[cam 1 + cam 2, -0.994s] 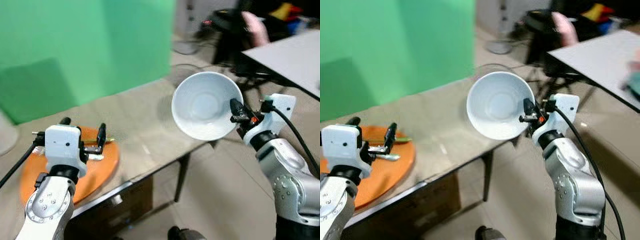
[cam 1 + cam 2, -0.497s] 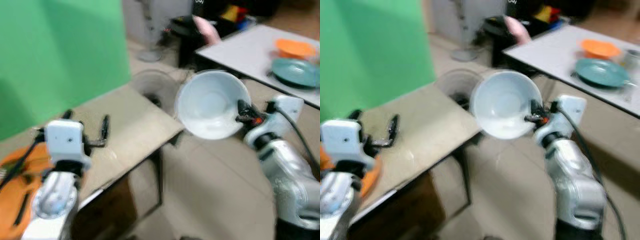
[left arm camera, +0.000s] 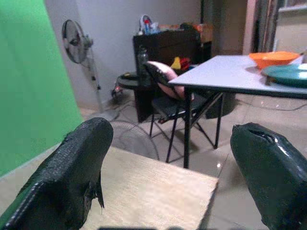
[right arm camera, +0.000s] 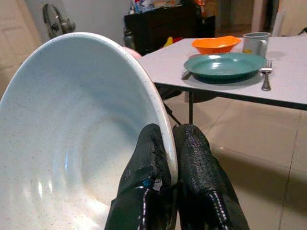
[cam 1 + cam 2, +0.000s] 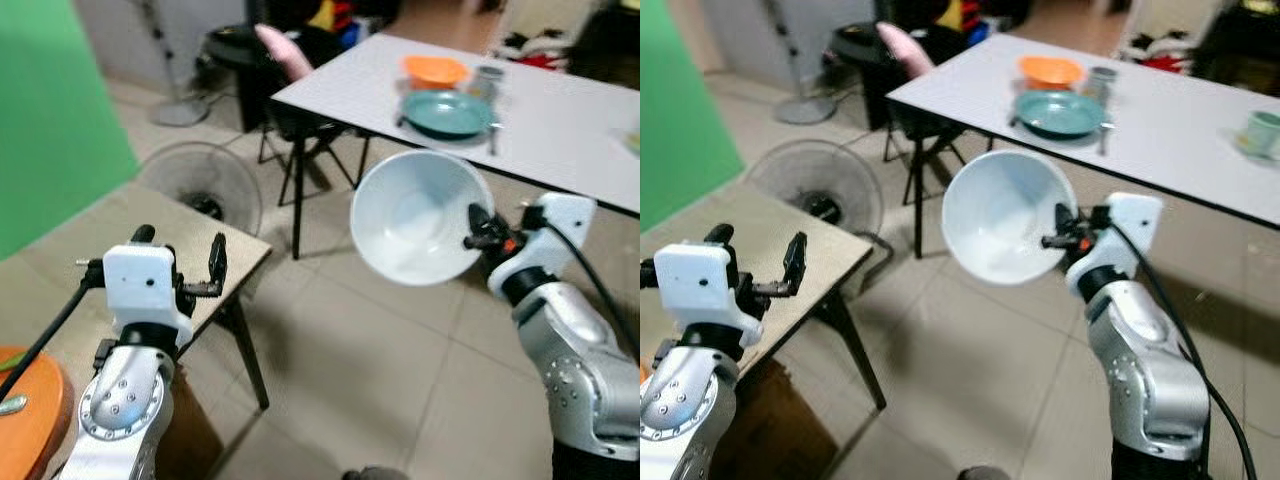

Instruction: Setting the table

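A white bowl [image 5: 415, 215] hangs tilted in the air, its rim pinched by my right gripper [image 5: 478, 228], which is shut on it. In the right wrist view the two fingers [image 4: 194, 153] clamp the bowl's rim [image 4: 165, 115]. Beyond it stands a white dining table [image 5: 570, 110] carrying a teal plate [image 5: 445, 112], an orange bowl [image 5: 435, 70], a grey mug [image 5: 487, 80] and a fork [image 4: 266, 79]. My left gripper [image 5: 180, 242] is open over a wooden table [image 5: 110, 235], with nothing between its fingers [image 3: 72, 177].
An orange plate [image 5: 25, 410] lies at the wooden table's near left. A floor fan [image 5: 200, 185] rests on the tiled floor beside that table. A black chair with a pink cushion [image 5: 283, 50] stands at the white table's end. A green screen [image 5: 50, 110] is on the left.
The camera has swung right, away from the wooden table and orange plate toward the white dining table. The bowl stays held in my right gripper; the left gripper stays open.
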### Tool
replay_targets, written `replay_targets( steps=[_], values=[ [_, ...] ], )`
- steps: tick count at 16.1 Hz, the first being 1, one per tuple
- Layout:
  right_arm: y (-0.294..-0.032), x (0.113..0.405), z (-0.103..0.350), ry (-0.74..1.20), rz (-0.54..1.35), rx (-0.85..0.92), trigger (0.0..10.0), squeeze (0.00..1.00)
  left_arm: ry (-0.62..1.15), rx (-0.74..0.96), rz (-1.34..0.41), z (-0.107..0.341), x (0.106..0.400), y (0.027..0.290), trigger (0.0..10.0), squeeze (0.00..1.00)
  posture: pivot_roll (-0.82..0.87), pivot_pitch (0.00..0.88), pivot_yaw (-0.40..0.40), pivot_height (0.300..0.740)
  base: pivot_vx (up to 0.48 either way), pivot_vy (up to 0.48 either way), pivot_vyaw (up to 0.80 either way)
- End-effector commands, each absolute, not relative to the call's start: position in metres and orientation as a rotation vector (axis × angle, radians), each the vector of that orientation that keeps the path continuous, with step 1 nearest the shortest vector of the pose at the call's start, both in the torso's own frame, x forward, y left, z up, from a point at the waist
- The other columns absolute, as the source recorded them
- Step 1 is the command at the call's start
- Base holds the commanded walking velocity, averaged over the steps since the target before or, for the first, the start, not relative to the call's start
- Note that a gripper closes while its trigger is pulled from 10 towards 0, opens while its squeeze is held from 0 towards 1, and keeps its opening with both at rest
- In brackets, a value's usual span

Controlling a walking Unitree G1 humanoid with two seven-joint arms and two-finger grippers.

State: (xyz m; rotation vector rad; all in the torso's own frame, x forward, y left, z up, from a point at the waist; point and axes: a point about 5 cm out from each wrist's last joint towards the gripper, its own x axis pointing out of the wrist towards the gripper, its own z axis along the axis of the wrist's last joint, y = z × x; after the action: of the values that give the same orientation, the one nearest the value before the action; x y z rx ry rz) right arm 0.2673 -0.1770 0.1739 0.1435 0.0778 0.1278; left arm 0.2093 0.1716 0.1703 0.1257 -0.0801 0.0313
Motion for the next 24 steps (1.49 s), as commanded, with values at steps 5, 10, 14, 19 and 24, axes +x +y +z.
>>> replay_targets(
  steps=[5,10,14,19,24],
  values=[
    [-0.172,0.265,0.173,0.085,0.142,0.154,10.0,0.00,-0.088,0.121,0.016,0.171,0.210,0.173,10.0,0.00,-0.12,0.000,0.008,0.740,0.227,0.000,-0.27],
    [-0.175,0.266,0.172,0.089,0.117,0.158,10.0,0.00,-0.074,0.116,0.005,0.167,0.209,0.172,10.0,0.00,-0.12,0.000,0.015,0.740,0.307,0.000,-0.80],
    [-0.181,0.265,0.170,0.093,0.080,0.161,10.0,0.00,-0.068,0.120,0.011,0.165,0.209,0.174,10.0,0.00,-0.12,0.000,0.018,0.740,0.308,0.000,-0.80],
    [-0.182,0.265,0.170,0.092,0.071,0.171,10.0,0.00,-0.069,0.123,0.009,0.165,0.210,0.175,10.0,0.00,-0.12,0.000,0.019,0.740,0.310,0.000,-0.80],
    [-0.183,0.268,0.170,0.086,0.059,0.182,10.0,0.00,-0.066,0.127,0.014,0.163,0.213,0.178,10.0,0.00,-0.12,0.000,0.027,0.740,0.311,0.000,-0.48]
  ],
)
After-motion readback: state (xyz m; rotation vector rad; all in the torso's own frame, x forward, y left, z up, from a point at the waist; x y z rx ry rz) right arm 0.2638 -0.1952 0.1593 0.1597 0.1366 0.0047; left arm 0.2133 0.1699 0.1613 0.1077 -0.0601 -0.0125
